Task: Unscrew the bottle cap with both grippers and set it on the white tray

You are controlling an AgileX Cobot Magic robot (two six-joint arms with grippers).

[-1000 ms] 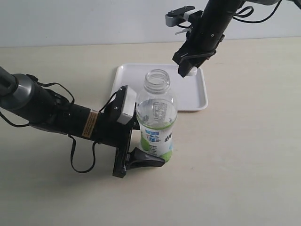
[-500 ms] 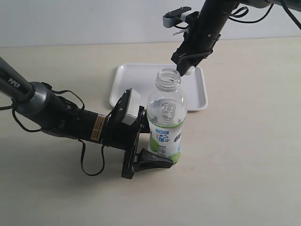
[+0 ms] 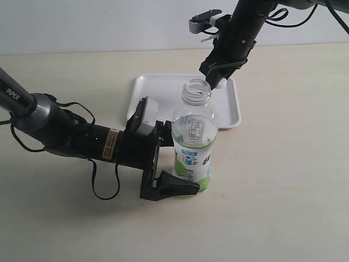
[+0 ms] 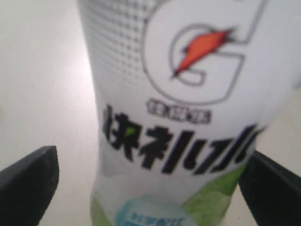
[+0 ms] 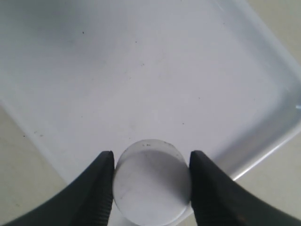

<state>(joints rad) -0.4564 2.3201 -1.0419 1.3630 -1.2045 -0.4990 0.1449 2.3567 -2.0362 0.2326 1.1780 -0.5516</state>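
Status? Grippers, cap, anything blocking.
Left gripper open, jaws either side of the bottle, uncapped and upright. Right gripper shut on the bottle cap over the white tray, not released. Tray bare beneath it.

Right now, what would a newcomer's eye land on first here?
The bottle stands upright and uncapped, just in front of the white tray. The left gripper brackets its lower half with jaws open, and a gap shows on one side. The right gripper pinches the bottle cap over the tray.
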